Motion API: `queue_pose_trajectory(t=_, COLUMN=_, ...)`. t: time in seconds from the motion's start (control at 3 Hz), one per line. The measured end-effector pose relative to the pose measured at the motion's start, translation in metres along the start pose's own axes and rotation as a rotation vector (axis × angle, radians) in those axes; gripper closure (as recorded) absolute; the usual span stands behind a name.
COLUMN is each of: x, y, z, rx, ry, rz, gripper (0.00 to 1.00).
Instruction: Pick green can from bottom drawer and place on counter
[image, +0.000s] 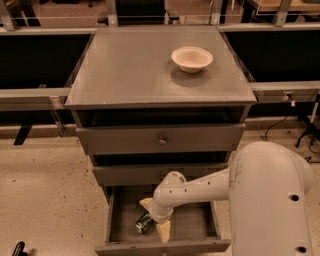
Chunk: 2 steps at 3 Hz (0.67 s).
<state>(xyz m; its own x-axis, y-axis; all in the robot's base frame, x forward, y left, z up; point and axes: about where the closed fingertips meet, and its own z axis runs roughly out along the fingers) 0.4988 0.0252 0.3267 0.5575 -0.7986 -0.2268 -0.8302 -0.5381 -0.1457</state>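
Two pale cream, wedge-shaped fingers (163, 232) stand spread apart, closed on nothing. One points toward the back of the pulled-out drawer they reach into and the other toward its front. Their gripper (152, 220) hangs low over the drawer floor beneath a rounded white wrist.

The small shiny green can (144, 223), with dark markings, lies on its side and slantwise on that floor. It sits in the gap between the two fingers, on the side nearer the drawer's left wall as the camera sees it. Whether either finger touches it cannot be told.

The deep grey-brown wooden bottom drawer (165, 246) is the lowest of three, with plain flat walls and a bare matte floor. The smooth white plastic arm (200, 187) slopes down into it from the right. The big rounded white robot body (270, 200) rises at lower right and stands just right of the drawer's right front corner.

Above are the shallower middle drawer (125, 175) and the top drawer (125, 140) in the same matte wood, the top one with a small round knob (162, 141).

The cabinet is capped by a broad, flat, square grey-brown surface (130, 70), matte and lightly scuffed. A round cream bowl (192, 58) stands toward its back right, well apart from the green can. Speckled beige floor (45, 190) surrounds the cabinet.
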Motion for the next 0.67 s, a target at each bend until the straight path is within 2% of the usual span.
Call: queue_pose_trajectory(t=0.67, x=0.024, y=-0.005, z=0.038, rx=0.058, ry=-0.087, rz=0.022, gripper=0.00)
